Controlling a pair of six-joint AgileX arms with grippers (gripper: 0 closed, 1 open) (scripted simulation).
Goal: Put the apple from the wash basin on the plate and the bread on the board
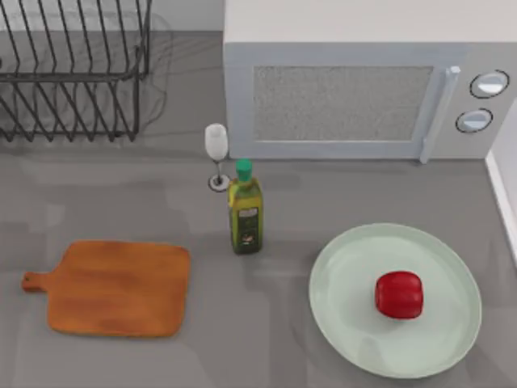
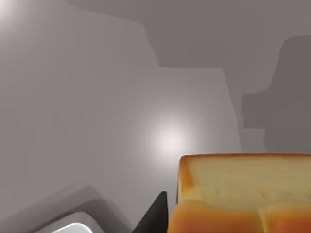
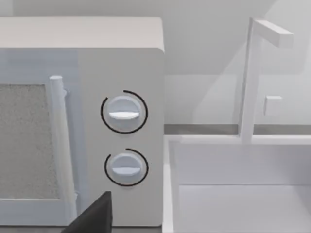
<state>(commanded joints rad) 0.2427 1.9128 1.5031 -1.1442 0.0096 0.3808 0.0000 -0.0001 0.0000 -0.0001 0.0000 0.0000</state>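
The red apple (image 1: 399, 294) lies on the pale mint plate (image 1: 347, 315) at the front right, a little right of its middle. The orange-brown board (image 1: 117, 288) lies bare at the front left, its stub handle pointing left. The golden bread (image 2: 243, 194) is close up in the left wrist view, above a plain grey surface. My left gripper's dark finger (image 2: 154, 216) presses against the bread's side, shut on it. One dark finger (image 3: 95, 216) of my right gripper shows set wide, in front of the microwave and beside the white wash basin (image 3: 233, 194).
A microwave (image 1: 355, 89) stands at the back, a wire dish rack (image 1: 73, 73) at the back left. A wine glass (image 1: 216, 153) and a green-capped oil bottle (image 1: 245, 212) stand mid-table between board and plate. The basin's rim (image 1: 502, 186) runs along the right edge, with a white tap (image 3: 248, 77).
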